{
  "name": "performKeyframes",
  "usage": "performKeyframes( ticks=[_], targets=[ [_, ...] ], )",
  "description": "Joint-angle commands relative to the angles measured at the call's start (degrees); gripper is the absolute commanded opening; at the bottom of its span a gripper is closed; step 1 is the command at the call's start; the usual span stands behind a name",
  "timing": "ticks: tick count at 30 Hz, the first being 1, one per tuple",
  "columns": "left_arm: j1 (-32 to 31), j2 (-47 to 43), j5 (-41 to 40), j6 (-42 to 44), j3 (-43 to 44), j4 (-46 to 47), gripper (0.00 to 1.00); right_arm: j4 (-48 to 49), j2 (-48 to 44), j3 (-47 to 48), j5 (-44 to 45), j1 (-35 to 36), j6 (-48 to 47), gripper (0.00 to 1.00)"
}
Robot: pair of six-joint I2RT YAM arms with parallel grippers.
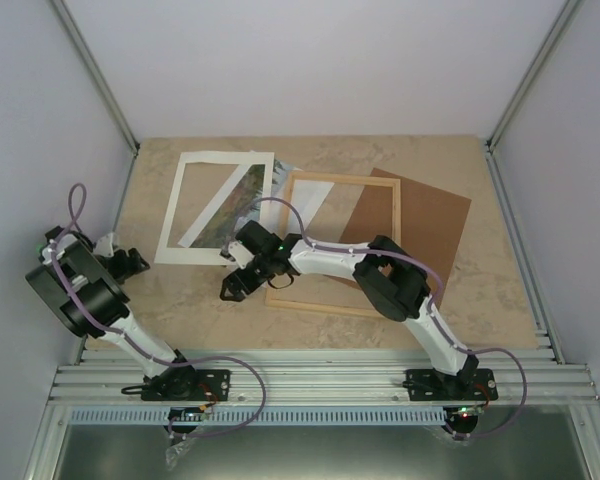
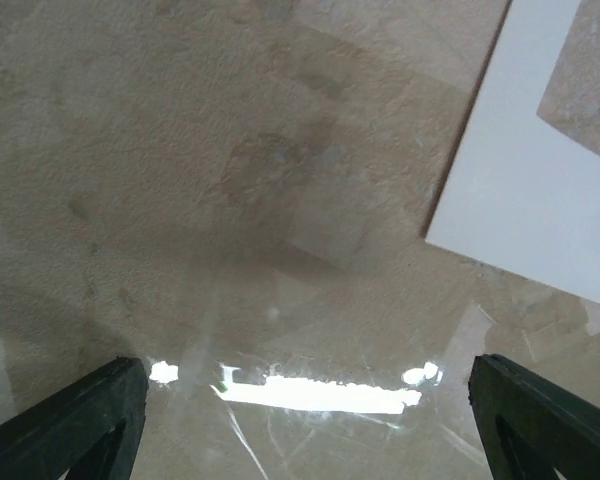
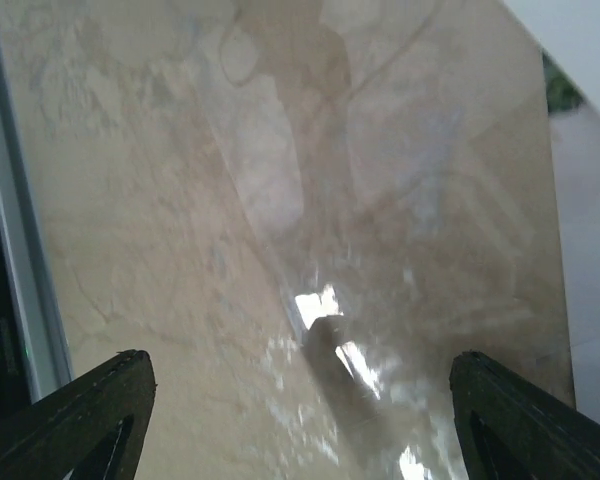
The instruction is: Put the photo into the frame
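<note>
Jaws stand wide and empty on the right pincer (image 3: pixel 300 360), above bare tabletop (image 1: pixel 180 300) just left of the near-left corner of the frame (image 1: pixel 342 179). The left pincer (image 2: pixel 308 368) is likewise released, near the left edge. The photo (image 1: pixel 230 205) lies partly under the white mat (image 1: pixel 177 210), left of the frame.

The white-and-black left arm (image 1: pixel 130 335) is leaning from its base toward ten o'clock, with its bulky black wrist folded up at the top. Its dark wedge-shaped left fingers (image 2: pixel 540 410) are pointing toward three o'clock and standing wide apart with nothing between them. The white-and-black right arm (image 1: pixel 435 335) is rising toward eleven o'clock to its elbow, and the forearm is lying stretched toward nine o'clock. Its dark right fingers (image 3: pixel 520 400) are aiming down toward seven o'clock, spread wide and gripping nothing.
</note>
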Motion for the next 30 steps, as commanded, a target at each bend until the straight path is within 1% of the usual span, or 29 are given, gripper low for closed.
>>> performKeyframes(
  ticks=[1, 4, 9, 12, 14, 16, 21, 22, 24, 25, 28, 30],
  targets=[
    [0.0, 2.7, -6.5, 2.8, -4.8, -0.1, 0.91, -6.9, 7.2, 3.4, 1.1, 0.1, 7.2, 0.83],
    [-1.5, 3.8, -7.1, 3.6, -6.6, 0.9, 0.89, -6.9, 9.2, 5.2, -2.2, -0.5, 9.8, 0.84],
    [-4.3, 5.6, -6.9, 3.7, -8.3, 2.5, 0.83, -4.4, 10.5, 4.7, -7.7, -2.3, 14.0, 0.84],
    [-5.0, 6.8, -5.2, 4.0, -8.5, 2.4, 0.81, -3.4, 10.4, 4.0, -8.4, -2.9, 16.1, 0.84],
    [-5.6, 7.5, -1.6, 5.1, -8.4, 1.0, 0.81, -2.9, 11.0, 4.1, -9.1, -2.9, 17.0, 0.84],
    [-6.3, 8.3, 1.9, 6.3, -8.0, -0.8, 0.83, -2.7, 11.8, 4.2, -9.4, -2.9, 17.6, 0.82],
    [-7.4, 9.3, 7.4, 10.1, -6.0, -4.4, 0.91, -2.5, 14.2, 4.1, -9.8, -2.8, 18.1, 0.80],
    [-7.9, 9.5, 8.2, 10.7, -5.6, -5.1, 0.94, -2.5, 14.7, 4.2, -10.1, -2.7, 18.3, 0.80],
    [-9.2, 9.7, 9.4, 11.5, -5.2, -5.9, 0.98, -2.1, 15.4, 4.6, -10.8, -2.8, 18.6, 0.81],
    [-11.0, 9.4, 9.7, 11.9, -5.3, -5.8, 0.99, -1.9, 16.3, 5.4, -11.3, -2.9, 18.4, 0.85],
    [-12.2, 8.7, 10.5, 12.1, -5.3, -5.6, 0.99, -1.1, 16.9, 5.8, -12.3, -2.9, 17.9, 0.86],
    [-12.4, 8.5, 11.7, 12.3, -4.7, -6.2, 0.99, -1.0, 17.2, 6.1, -12.6, -2.9, 17.7, 0.83]
  ],
)
